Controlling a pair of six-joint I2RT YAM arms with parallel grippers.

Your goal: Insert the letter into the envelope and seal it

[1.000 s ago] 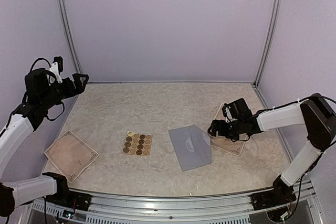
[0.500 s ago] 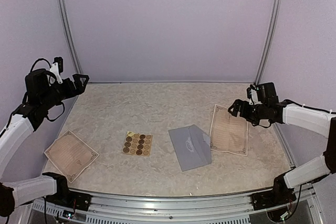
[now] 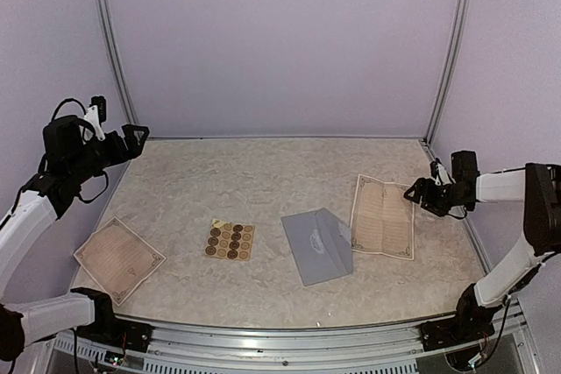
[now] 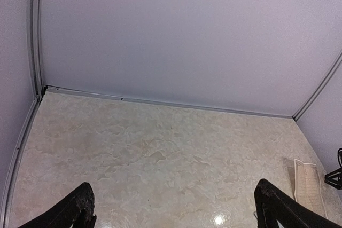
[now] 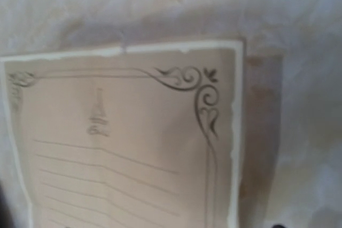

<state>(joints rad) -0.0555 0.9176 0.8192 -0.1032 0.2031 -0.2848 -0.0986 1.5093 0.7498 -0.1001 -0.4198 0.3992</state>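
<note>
The grey-lavender envelope [image 3: 317, 246] lies flat at centre right of the table, flap side up. A tan lined letter [image 3: 382, 216] lies just right of it; its ornate corner fills the right wrist view [image 5: 123, 142]. My right gripper [image 3: 415, 193] is low at the letter's far right edge, empty, with no fingers closed in the middle of its own view. My left gripper [image 3: 136, 135] is raised high at the far left, open and empty, its fingertips [image 4: 80, 209] wide apart. The letter also shows small at the right in the left wrist view [image 4: 309, 185].
A second tan letter [image 3: 118, 258] lies at the near left. A tan sheet of round brown stickers [image 3: 230, 240] lies left of the envelope. Lavender walls and metal posts close the table in on three sides.
My right gripper has pulled back from over the letter to its right edge, near the right wall. The letter now lies almost fully uncovered. The left arm has not moved.
</note>
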